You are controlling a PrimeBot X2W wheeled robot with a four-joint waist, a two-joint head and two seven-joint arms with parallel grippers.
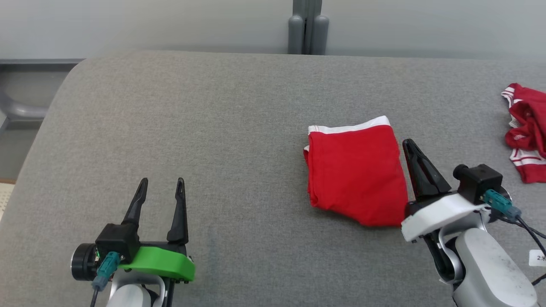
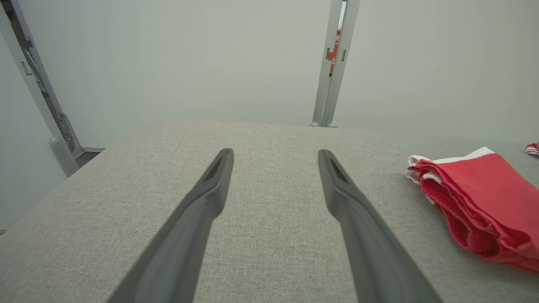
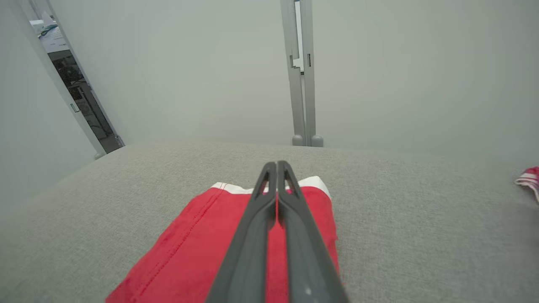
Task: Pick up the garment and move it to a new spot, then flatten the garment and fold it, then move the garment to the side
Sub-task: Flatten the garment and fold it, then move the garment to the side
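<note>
**Getting the folded garment off to the side**

I am holding my right gripper (image 1: 407,143) with its two fingers pressed together. As far as I can judge nothing is caught between them, and they are lying just along the right edge of the garment (image 1: 356,170). The garment is resting folded on the grey table (image 1: 213,128), right of the middle, with its white waistband toward the far side. My left gripper (image 1: 162,182) is hovering with its fingers apart, well away at the near left.

The folding looks finished to me, so I am treating this as the move to the side. To do it well, I am aiming to take every layer at one edge, not just the top one. I am also planning a low, slow drag so the fold is not opening, while minding the other red garment (image 1: 527,132) lying at the far right.
</note>
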